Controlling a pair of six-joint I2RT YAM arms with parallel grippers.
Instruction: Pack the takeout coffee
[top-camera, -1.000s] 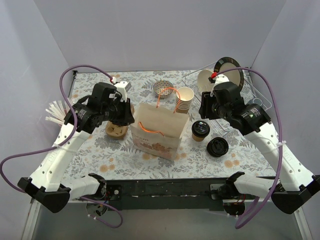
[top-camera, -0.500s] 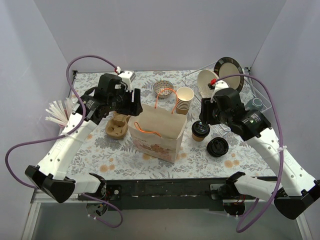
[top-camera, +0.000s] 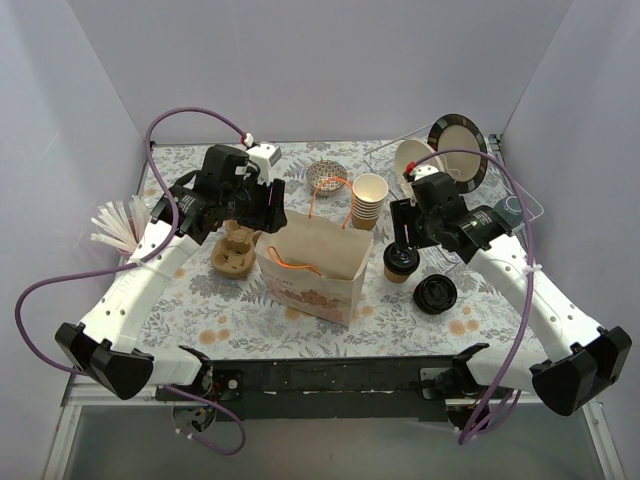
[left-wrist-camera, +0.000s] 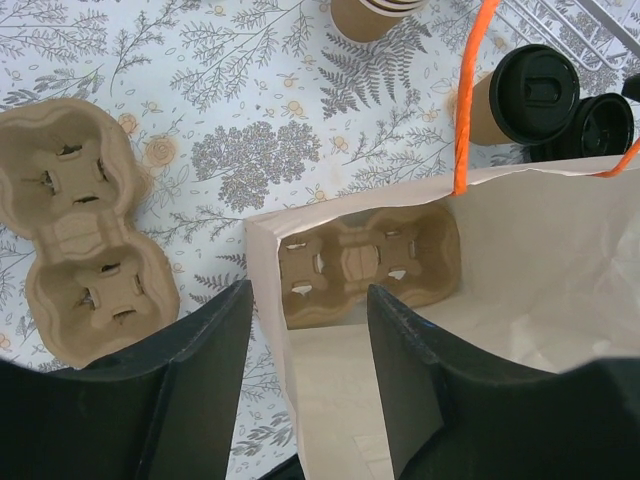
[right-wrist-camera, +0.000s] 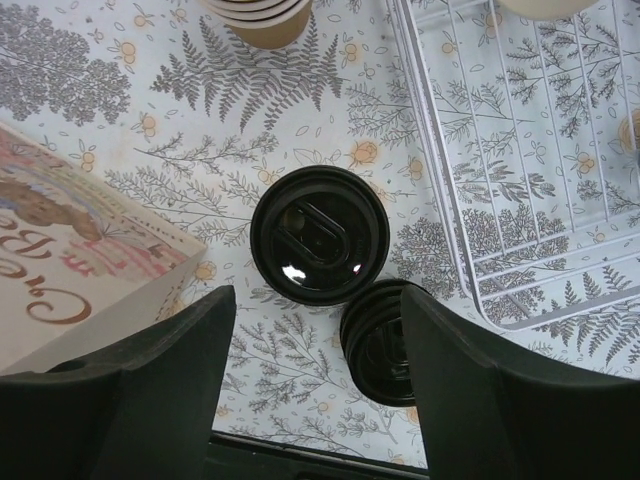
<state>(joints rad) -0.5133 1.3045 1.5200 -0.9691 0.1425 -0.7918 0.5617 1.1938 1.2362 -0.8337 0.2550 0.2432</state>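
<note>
Right gripper, fingers spread wide, hovers above the small brown paper cup with a round black plastic lid, which stands just right of the tall brown paper bag. Approach is in hand; next it should lower, perhaps only slightly, and close round the cup. Left gripper, likewise open, hangs over the bag's mouth.

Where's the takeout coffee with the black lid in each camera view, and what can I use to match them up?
Top external: the takeout coffee stands right of centre, just right of the paper bag.
Left wrist: top right, beyond the bag's rim.
Right wrist: centre of the picture, seen from above.
Shared landmark: the loose black lid lying next to it, in all three views.
</note>
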